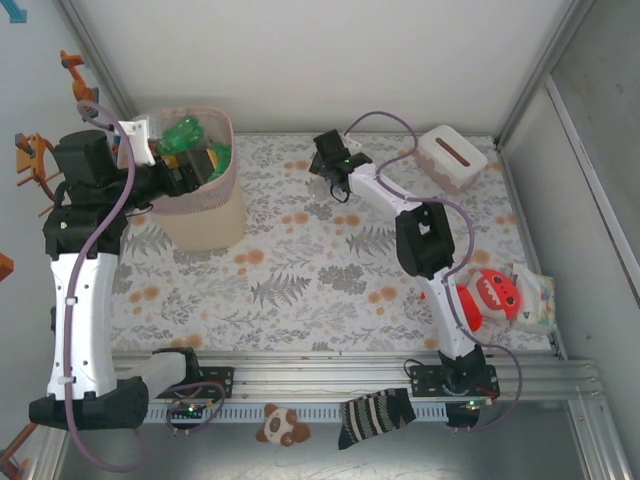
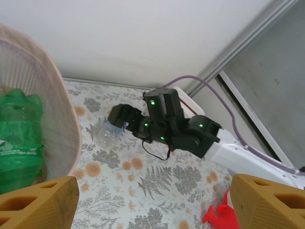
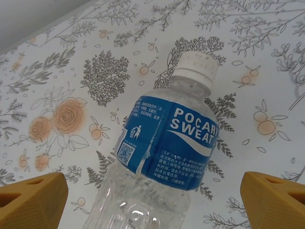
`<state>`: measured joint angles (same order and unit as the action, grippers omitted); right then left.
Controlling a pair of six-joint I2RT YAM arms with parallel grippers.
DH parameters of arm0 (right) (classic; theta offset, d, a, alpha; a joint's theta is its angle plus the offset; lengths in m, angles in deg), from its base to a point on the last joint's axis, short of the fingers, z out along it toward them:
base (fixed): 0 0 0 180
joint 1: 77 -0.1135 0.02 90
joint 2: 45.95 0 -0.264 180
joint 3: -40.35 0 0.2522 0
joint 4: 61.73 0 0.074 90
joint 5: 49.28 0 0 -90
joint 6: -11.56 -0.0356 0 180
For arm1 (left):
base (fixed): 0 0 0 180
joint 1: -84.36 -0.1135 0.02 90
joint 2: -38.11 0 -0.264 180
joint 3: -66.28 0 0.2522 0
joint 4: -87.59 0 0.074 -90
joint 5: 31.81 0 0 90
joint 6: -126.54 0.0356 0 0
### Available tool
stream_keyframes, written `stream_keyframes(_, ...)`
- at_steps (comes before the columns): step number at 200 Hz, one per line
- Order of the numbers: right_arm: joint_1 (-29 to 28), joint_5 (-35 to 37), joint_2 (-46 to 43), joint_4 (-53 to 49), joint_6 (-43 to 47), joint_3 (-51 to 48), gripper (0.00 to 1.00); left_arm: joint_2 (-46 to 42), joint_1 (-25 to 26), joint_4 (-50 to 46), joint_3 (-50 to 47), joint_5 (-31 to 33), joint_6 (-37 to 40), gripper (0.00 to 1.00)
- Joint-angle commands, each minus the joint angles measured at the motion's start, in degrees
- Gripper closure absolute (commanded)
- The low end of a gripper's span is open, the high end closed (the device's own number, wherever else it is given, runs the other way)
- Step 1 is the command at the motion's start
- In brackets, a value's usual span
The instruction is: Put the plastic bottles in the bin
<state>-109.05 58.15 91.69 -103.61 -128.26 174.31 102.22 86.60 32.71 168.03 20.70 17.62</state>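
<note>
Bin (image 1: 205, 215): cream, pink liner; holds green bottles (image 1: 185, 133), count unclear beneath the arm.
Left gripper (image 2: 155, 191): above the bin, fingers spread, empty.
Right gripper (image 3: 153, 186): fingers spread either side of a clear blue-labelled bottle (image 3: 162, 143) lying on the table (image 3: 71, 71), apparently not touching it.

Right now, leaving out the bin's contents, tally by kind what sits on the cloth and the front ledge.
Bin: 1
Clear bottle: 1
Tissue box: 1
Toys: 2 (red toy, panda toy)
Striped sock: 1
Soft packet: 1
Total: 7
</note>
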Motion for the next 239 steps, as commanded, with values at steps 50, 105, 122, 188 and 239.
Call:
stream_keyframes(50, -0.20, -2.45, 4.76, 0.96, -3.25, 1.34, 0.09, -1.05, 1.20, 1.98, -1.05, -0.03, -1.16, 0.18)
stream_keyframes(105, -0.28, -2.42, -0.51, 4.21, -2.57, -8.57, 0.19, -0.54, 1.80, 2.64, -1.39, 0.16, -1.34, 0.18)
stream_keyframes(122, -0.24, -2.70, -2.20, 4.80, -1.62, -10.80, 0.22, -0.42, 2.06, 2.93, -1.58, 0.13, -1.47, 0.18)
stream_keyframes(188, -0.28, -4.53, -8.66, 7.40, -0.32, -19.07, 0.37, -0.22, 2.59, 4.51, -3.15, 0.01, -2.25, 0.18)
stream_keyframes(239, -0.21, -5.87, -15.45, 9.03, 0.88, -25.85, 0.43, 0.13, 3.55, 6.46, -4.02, -0.19, -3.16, 0.18)
